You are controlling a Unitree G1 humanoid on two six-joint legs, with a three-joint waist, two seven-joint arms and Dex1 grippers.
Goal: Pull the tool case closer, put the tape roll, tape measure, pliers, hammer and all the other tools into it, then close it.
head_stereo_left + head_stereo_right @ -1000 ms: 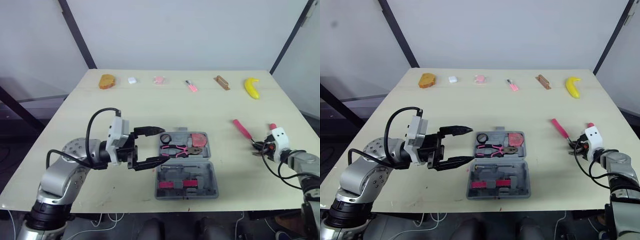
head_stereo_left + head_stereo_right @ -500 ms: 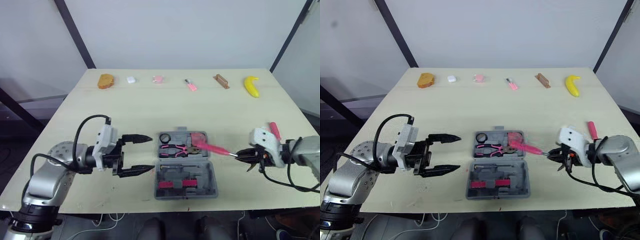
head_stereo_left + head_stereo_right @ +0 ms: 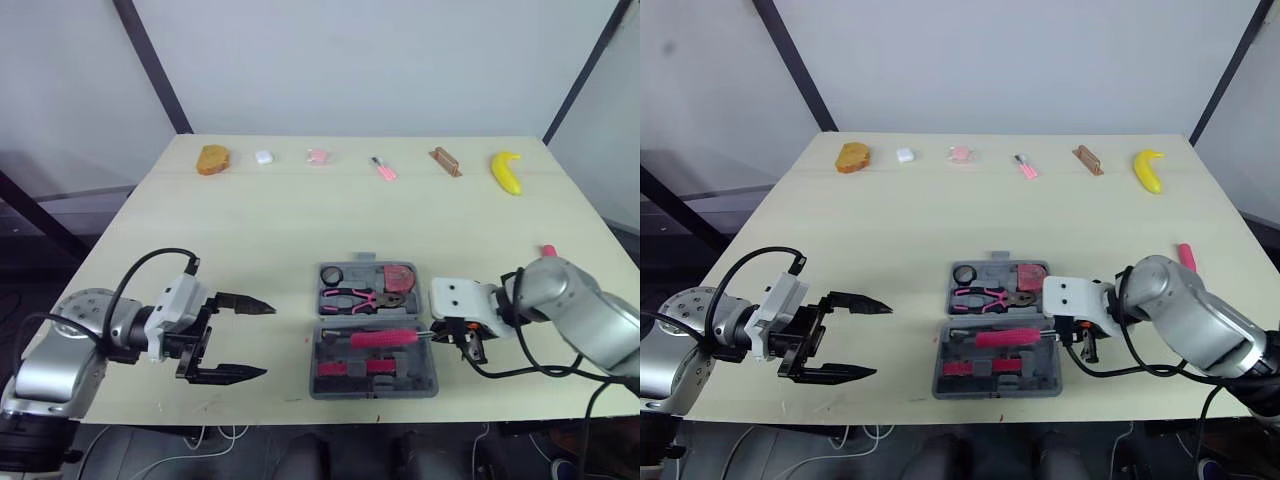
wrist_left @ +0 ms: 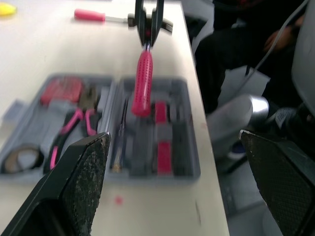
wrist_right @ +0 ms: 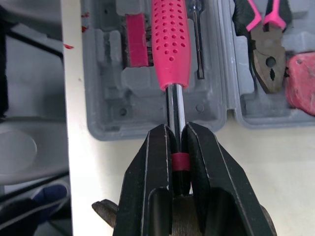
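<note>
Hammer [image 3: 385, 338] spans the near half of the open tool case [image 3: 335, 378], pink handle pointing to 9 o'clock, shaft clamped in the right pincer [image 5: 174, 137]. Left pincer [image 3: 266, 341] gapes wide and empty at the case's 9 o'clock.

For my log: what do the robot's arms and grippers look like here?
The left arm and right arm are silver-grey with rounded joints. Black cables loop to white boxy wrist housings. The left gripper and right gripper each have two black fingers; the left's taper to points.
</note>
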